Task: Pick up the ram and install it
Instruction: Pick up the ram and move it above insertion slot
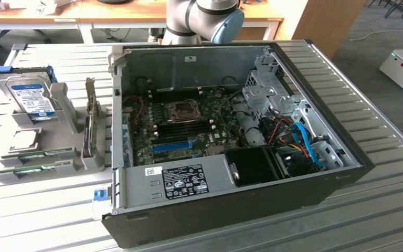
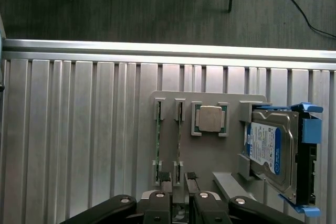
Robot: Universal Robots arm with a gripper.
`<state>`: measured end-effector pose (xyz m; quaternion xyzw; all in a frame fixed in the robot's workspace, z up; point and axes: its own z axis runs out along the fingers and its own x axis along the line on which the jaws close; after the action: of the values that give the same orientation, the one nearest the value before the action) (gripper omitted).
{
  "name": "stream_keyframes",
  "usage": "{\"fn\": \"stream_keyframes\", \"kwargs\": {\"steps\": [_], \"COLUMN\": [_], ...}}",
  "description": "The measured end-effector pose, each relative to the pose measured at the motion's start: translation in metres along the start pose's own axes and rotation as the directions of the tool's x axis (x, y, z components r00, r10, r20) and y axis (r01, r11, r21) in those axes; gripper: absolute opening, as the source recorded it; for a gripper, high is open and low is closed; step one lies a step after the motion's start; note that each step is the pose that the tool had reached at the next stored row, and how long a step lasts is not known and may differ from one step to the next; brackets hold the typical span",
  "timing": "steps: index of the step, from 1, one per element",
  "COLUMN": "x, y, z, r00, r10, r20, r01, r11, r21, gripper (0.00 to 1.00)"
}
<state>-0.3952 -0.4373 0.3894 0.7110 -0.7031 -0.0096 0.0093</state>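
Observation:
Two rams stand on edge in a grey holder (image 2: 210,153): one ram (image 2: 158,140) on the outer side and a second ram (image 2: 179,140) beside it. In the exterior view these green sticks (image 1: 39,155) (image 1: 33,169) lie at the holder's near end, at that view's left. My gripper (image 2: 179,178) hangs well above the holder, over one end of the second stick. Its dark fingertips (image 2: 165,176) stand slightly apart, open, with nothing between them. The open computer case (image 1: 314,189) shows its motherboard (image 1: 187,126) with empty dark memory slots.
The holder also carries a silver processor (image 2: 210,118) and a hard drive with a blue label (image 2: 270,150) (image 1: 35,98). An upright card (image 1: 89,123) stands between holder and case. Everything rests on a slatted metal table (image 2: 79,145). The arm's base (image 1: 194,21) rises behind the case.

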Motion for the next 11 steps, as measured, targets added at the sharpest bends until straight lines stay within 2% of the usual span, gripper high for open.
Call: {"fn": "stream_keyframes", "kwargs": {"steps": [1,2,11], "x": [0.0000,0.0000,0.0000], "y": [0.0000,0.0000,0.0000], "z": [0.0000,0.0000,0.0000], "r00": [1.0000,1.0000,1.0000], "r10": [0.000,0.000,0.000], "r20": [0.0000,0.0000,0.0000], "r01": [0.000,0.000,0.000], "r11": [1.0000,1.0000,1.0000], "r21": [0.0000,0.0000,0.0000], "gripper": [0.17,0.24,0.25]}}
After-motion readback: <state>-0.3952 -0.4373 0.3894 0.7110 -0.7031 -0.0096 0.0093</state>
